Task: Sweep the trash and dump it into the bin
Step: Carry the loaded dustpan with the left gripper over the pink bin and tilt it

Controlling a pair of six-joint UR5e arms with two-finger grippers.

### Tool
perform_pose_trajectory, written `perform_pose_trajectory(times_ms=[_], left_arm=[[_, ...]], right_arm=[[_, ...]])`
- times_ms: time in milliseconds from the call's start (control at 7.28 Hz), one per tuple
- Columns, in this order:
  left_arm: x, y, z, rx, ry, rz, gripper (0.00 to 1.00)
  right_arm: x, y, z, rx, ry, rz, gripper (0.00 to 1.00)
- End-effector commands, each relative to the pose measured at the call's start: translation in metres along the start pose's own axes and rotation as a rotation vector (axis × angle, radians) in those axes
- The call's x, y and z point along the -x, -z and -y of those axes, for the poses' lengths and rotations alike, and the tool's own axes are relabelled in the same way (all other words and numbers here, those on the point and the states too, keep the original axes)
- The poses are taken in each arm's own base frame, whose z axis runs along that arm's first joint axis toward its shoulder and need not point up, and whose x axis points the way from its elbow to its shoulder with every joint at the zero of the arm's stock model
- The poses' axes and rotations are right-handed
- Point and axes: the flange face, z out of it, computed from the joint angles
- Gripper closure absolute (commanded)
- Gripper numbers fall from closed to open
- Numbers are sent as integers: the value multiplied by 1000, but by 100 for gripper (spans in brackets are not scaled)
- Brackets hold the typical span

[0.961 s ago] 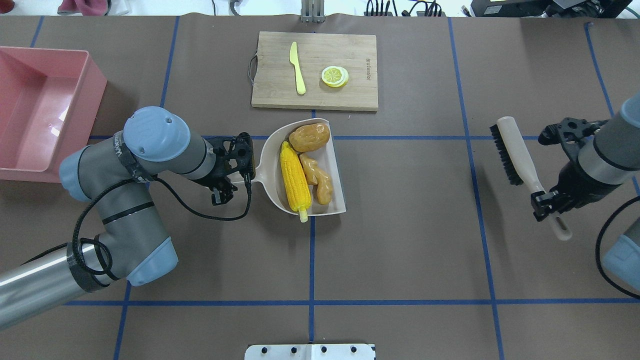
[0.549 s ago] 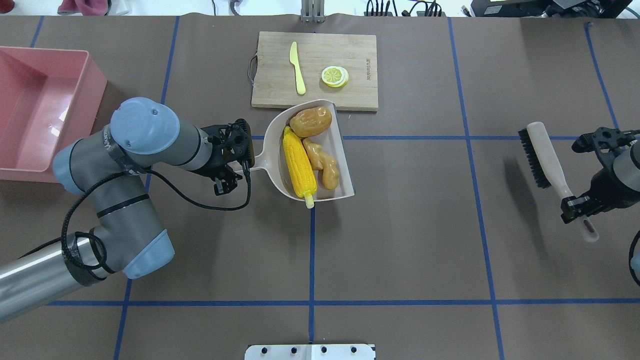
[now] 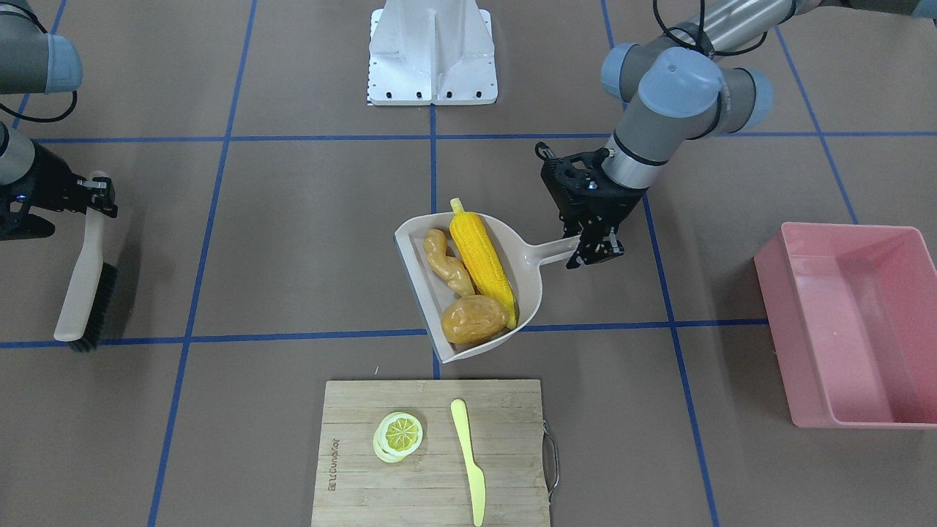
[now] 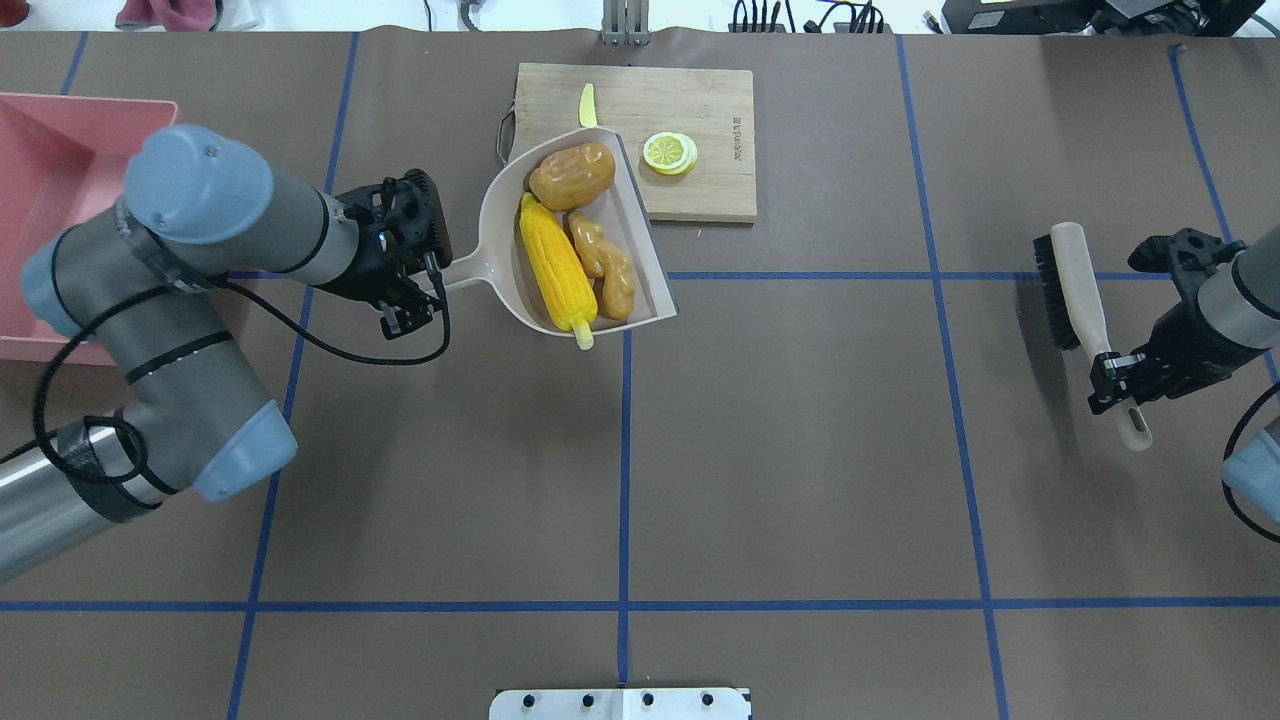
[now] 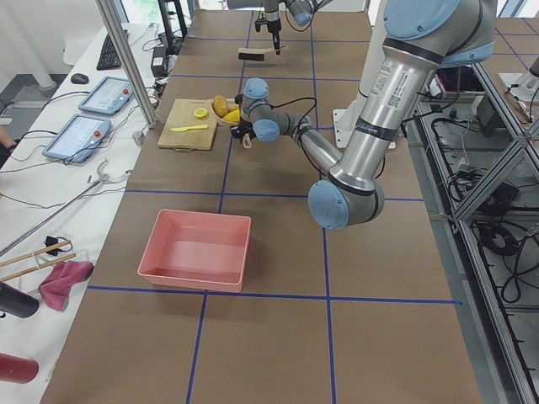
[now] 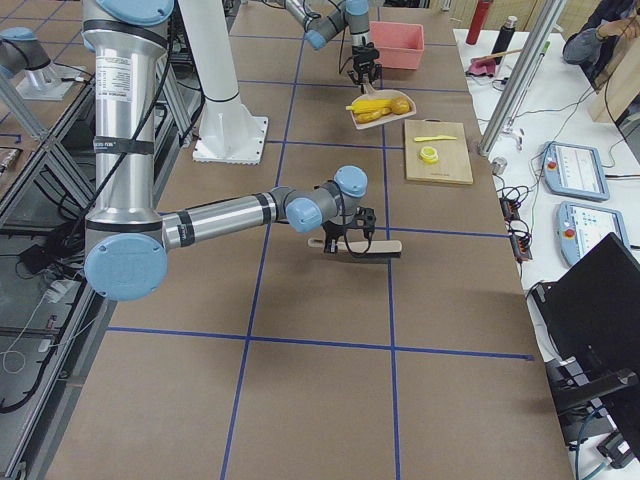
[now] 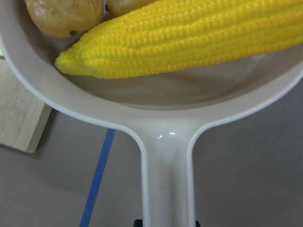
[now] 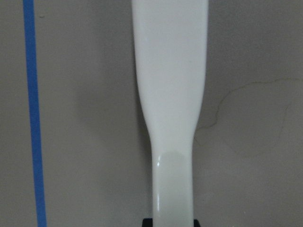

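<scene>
A beige dustpan point(image 4: 497, 228) hangs above the table with my left gripper point(image 4: 425, 285) shut on its handle point(image 7: 168, 179). In the pan lies the trash: a yellow corn cob point(image 4: 555, 265), a tan ginger root point(image 4: 603, 268) and a brown-orange potato point(image 4: 572, 176). The front-facing view shows the same load, corn cob point(image 3: 479, 256) beside ginger root point(image 3: 445, 265). The pink bin point(image 4: 50, 170) stands at the table's far left, partly behind my left arm. At the far right my right gripper point(image 4: 1118, 378) is shut on the handle of a black-bristled brush point(image 4: 1075, 280).
A wooden cutting board point(image 4: 700, 185) lies at the back centre with lemon slices point(image 4: 670, 152) and a yellow knife point(image 4: 586, 100), the knife mostly hidden by the raised dustpan. The robot's white base plate point(image 4: 620, 703) sits at the near edge.
My left arm has lifted the loaded dustpan and carried it left and away, over the board's corner. The right gripper has lowered the brush.
</scene>
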Motion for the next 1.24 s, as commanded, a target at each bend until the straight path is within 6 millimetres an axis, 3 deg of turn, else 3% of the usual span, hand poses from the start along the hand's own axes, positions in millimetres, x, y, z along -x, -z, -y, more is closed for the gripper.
perform_pose_trajectory(times_ms=[0,275,687,961,1099], left_arm=[[48,40,-27,-15,71,-22,100],[82,82,-71,-22,128,-21,100],[102,134,-131,-50,207,-75,100],[128,179,-182,-77,250,-86,100],[133,190,-200,-69,230,-73,100]], right_arm=[[-3,-9,4,30,-19,13,100],[-4,-9,-4,76,-27,62,100],[0,-10,-2,90,-24,73,100],[-2,-14,-1,94,-27,67,100],[-3,-13,0,92,-28,68,100]])
